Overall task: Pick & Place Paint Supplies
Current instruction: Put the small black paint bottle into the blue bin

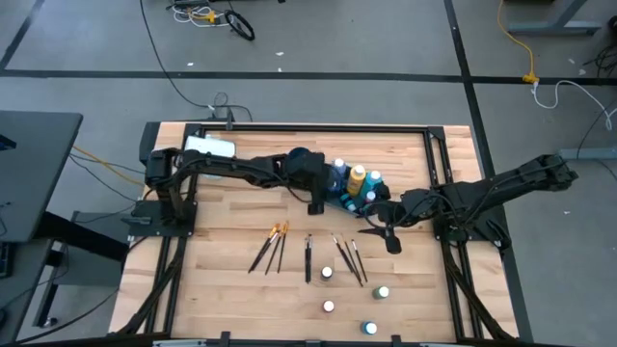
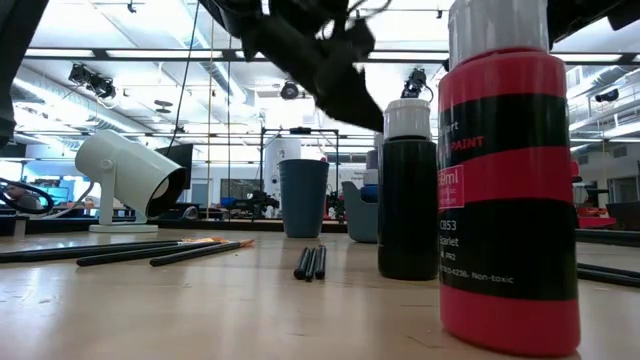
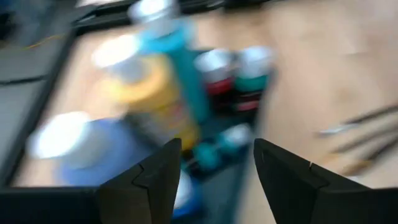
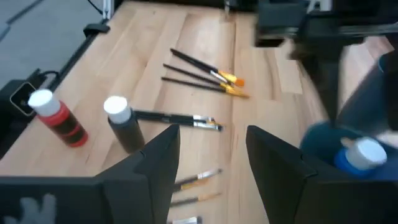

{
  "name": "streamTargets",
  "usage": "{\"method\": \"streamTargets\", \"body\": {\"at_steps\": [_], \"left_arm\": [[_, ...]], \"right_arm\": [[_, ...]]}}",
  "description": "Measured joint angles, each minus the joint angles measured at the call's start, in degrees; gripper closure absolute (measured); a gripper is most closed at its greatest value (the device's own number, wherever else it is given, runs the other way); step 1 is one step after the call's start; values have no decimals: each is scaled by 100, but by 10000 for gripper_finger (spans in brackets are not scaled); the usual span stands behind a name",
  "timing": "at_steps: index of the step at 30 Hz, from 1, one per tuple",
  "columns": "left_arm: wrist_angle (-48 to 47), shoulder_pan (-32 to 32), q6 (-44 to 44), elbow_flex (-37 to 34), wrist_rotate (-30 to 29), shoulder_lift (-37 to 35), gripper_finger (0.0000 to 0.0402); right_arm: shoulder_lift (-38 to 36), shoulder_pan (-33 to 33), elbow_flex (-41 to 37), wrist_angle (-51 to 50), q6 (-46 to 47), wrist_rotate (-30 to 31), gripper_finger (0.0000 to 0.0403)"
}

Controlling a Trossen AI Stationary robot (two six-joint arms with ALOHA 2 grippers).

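A tight cluster of paint bottles (image 1: pixel 355 183) stands at the table's middle far side: a tall yellow one (image 3: pixel 152 93), a teal one (image 3: pixel 180 56), a blue one (image 3: pixel 81 149) and smaller ones. My left gripper (image 1: pixel 315 202) hovers open just left of the cluster, with nothing between its fingers (image 3: pixel 217 146). My right gripper (image 1: pixel 382 231) hangs open to the right of the middle, also with nothing in it (image 4: pixel 211 134). Loose small bottles stand upright on the near part of the table, among them a red one (image 4: pixel 59 118) and a black one (image 4: pixel 124 127). Paintbrushes (image 1: pixel 273 246) lie flat on the wood.
More brushes lie at the middle (image 1: pixel 308 256) and right of it (image 1: pixel 348 258). Small bottles stand near the front edge (image 1: pixel 328 274), (image 1: pixel 383 291), (image 1: pixel 369 328). A white cylinder (image 2: pixel 130 175) stands at the far left. A dark frame (image 1: pixel 289 128) rims the table.
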Motion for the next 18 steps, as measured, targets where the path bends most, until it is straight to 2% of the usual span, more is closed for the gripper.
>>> {"method": "streamTargets", "body": {"at_steps": [4,7,18], "left_arm": [[88,-339,-194,0,889,-30,193],[124,-623,-439,0,1305,-28,193],[143,-1728,-755,0,1243,42,192]], "right_arm": [[254,0,0,186,-122,-30,213],[373,0,0,184,-124,-26,213],[411,0,0,309,-131,-12,213]]}}
